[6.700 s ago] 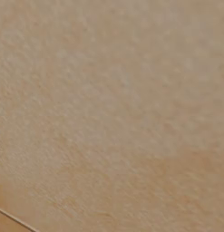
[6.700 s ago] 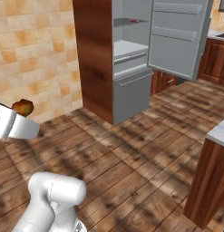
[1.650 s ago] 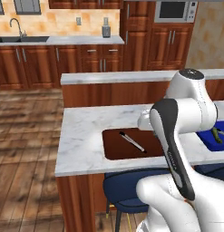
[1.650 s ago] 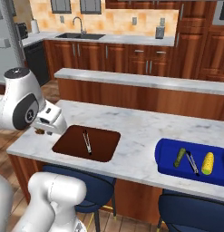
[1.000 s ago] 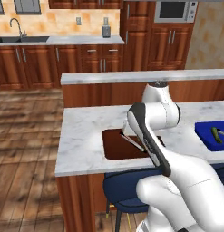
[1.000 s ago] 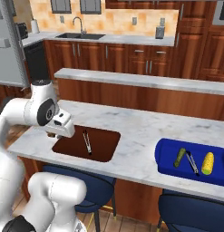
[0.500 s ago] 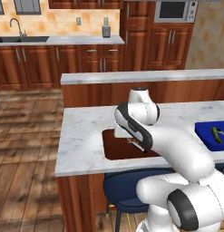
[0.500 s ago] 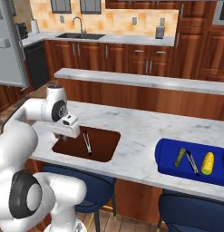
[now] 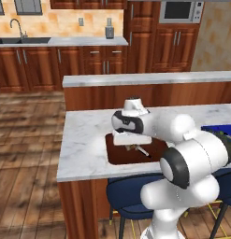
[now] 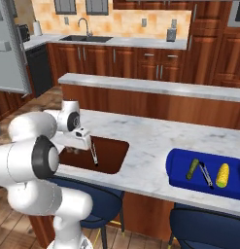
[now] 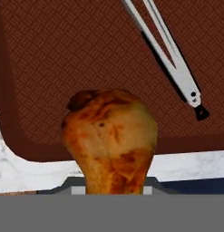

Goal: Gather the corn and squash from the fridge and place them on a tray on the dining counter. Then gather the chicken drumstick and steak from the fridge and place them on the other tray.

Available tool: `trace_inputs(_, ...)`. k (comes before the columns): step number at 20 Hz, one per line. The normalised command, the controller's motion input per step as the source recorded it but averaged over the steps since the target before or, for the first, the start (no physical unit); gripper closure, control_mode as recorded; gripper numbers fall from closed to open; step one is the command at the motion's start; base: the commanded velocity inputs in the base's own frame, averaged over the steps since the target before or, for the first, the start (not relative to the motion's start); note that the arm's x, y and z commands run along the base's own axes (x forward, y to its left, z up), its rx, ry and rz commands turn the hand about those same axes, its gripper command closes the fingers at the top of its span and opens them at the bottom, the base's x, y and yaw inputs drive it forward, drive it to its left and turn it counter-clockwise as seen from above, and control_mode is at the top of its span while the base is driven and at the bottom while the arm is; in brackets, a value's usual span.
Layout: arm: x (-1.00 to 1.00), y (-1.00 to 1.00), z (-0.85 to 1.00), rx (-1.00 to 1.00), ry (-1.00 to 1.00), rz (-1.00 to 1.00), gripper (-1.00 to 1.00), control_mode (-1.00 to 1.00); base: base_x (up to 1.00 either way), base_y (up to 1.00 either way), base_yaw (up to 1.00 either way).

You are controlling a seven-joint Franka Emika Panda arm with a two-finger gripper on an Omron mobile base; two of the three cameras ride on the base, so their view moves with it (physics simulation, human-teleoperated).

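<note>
Tool [image 9: 132, 147] pinched chicken drumstick [image 11: 109, 138] by narrow bone end, fat end pointing down, long axis along tool, hanging over brown tray [image 10: 111, 148] near edge on worktop [image 10: 150, 138], tongs [image 11: 168, 59] lying beside.

You have metal tongs [image 11: 170, 54] lying in the near tray, a sink faucet [image 10: 83, 25] far back, a microwave [image 9: 178, 10] far right.
</note>
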Motion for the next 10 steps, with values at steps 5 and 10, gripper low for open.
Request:
trace_inputs(5, 0.56, 0.05, -0.49, -0.02, 0.09, 0.00, 1.00, -1.00, 0.00, 0.00, 0.00)
trace_inputs(10, 0.42, 0.19, -0.41, 0.00, 0.08, -0.01, 1.00, -1.00, 0.00, 0.00, 0.00)
